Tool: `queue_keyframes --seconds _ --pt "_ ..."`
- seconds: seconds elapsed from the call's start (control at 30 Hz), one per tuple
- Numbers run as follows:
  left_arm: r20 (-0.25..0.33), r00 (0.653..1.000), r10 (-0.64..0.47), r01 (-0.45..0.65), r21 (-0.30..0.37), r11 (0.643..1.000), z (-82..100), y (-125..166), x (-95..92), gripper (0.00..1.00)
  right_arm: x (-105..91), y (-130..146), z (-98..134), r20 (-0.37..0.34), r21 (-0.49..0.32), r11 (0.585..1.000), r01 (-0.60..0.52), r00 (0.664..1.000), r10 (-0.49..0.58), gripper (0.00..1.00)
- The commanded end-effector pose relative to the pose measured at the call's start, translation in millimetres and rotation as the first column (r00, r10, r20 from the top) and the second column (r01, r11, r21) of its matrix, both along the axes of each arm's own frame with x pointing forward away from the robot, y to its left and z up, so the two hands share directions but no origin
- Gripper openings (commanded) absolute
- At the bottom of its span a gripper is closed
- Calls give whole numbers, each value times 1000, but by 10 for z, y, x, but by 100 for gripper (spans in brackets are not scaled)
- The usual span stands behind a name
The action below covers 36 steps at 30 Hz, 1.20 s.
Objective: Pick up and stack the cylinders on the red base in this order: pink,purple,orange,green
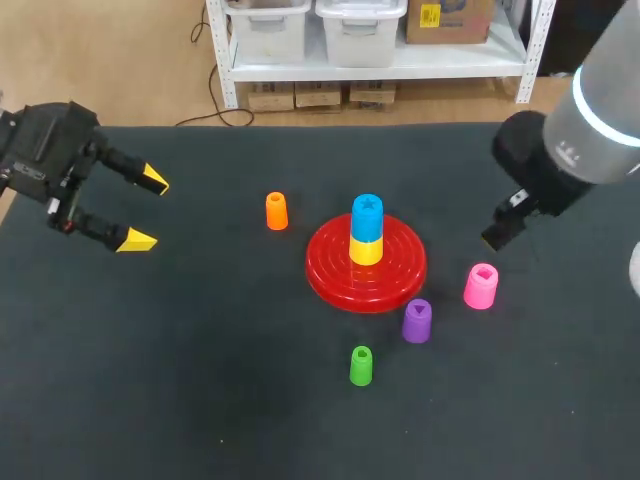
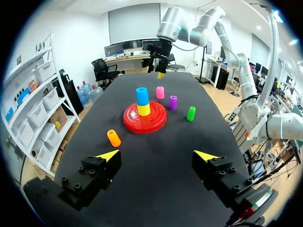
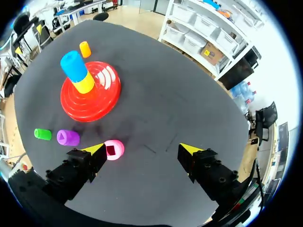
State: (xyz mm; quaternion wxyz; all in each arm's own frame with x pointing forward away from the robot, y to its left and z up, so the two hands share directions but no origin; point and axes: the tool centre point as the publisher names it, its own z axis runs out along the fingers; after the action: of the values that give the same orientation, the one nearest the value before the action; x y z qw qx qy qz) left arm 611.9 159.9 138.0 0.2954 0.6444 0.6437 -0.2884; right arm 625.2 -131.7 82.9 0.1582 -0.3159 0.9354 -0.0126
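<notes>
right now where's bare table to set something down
Bare table lies between the left pincer and the orange cylinder, and left of the green cylinder. It is crowded right of the base, around the purple cylinder and the pink cylinder.

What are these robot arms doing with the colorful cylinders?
Nothing is held right now. The right end effector hangs open with the pink cylinder beside one fingertip, probably its next pick. The left end effector is open, off to the side. A blue cylinder sits on a yellow cylinder on the red base; the purple cylinder, green cylinder and orange cylinder sit loose around it.
</notes>
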Motion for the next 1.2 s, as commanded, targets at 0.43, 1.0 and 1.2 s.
queue_keyframes --seconds 0.43,1.0,1.2 --pt "5 1000 1 -1 -3 1000 -7 8 -12 100 -164 169 -223 -20 -83 997 -5 1000 3 100" --pt "5 1000 1 -1 -3 1000 -7 8 -12 100 -266 302 -331 -166 -31 996 -81 983 75 100" --pt "5 1000 1 -1 -3 1000 -7 8 -12 100 -278 314 -420 -180 -56 995 -88 981 76 100"
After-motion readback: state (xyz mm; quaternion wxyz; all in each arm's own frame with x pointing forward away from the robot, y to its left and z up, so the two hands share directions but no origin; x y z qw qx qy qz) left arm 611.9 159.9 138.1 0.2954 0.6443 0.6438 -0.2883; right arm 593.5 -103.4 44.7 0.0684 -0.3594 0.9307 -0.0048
